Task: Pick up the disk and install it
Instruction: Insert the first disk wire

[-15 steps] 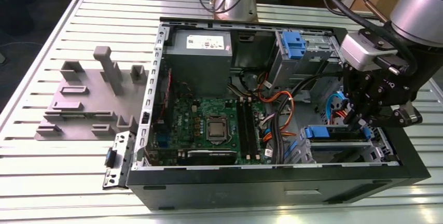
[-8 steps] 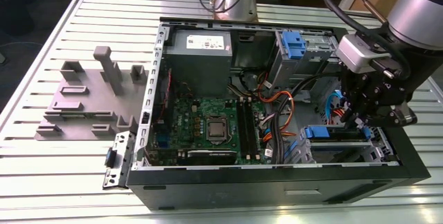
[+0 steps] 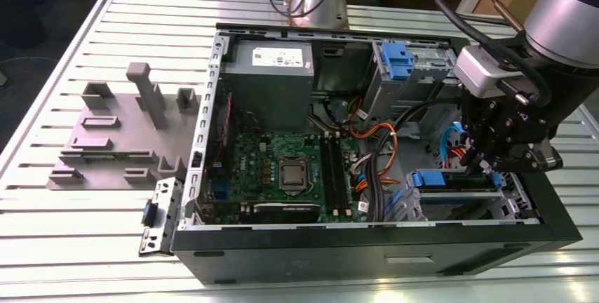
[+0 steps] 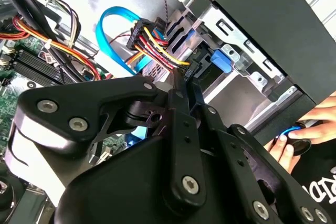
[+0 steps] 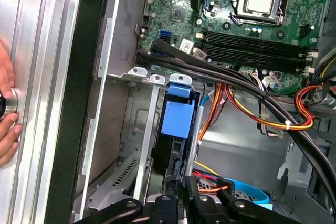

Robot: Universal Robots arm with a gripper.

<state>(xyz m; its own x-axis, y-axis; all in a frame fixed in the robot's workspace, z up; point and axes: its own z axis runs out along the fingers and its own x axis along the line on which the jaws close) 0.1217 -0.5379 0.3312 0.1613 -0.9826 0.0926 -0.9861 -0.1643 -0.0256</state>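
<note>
A robotics lab, by the look of it: an open computer case (image 3: pixel 374 240) on a slotted aluminium table (image 3: pixel 84 240), grey fixture blocks (image 3: pixel 122 135) beside it, robot arm (image 3: pixel 562 22) overhead.

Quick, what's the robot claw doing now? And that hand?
Black robot gripper: closed, tips by the blue-railed silver-grey metal disk in its bay, most likely holding something thin.
Person's hand: resting on a small round button.

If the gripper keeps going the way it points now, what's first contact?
Probably the disk, standing on edge in the drive bay directly ahead of the gripper in the first wrist view. How much gap remains between them cannot be told.
</note>
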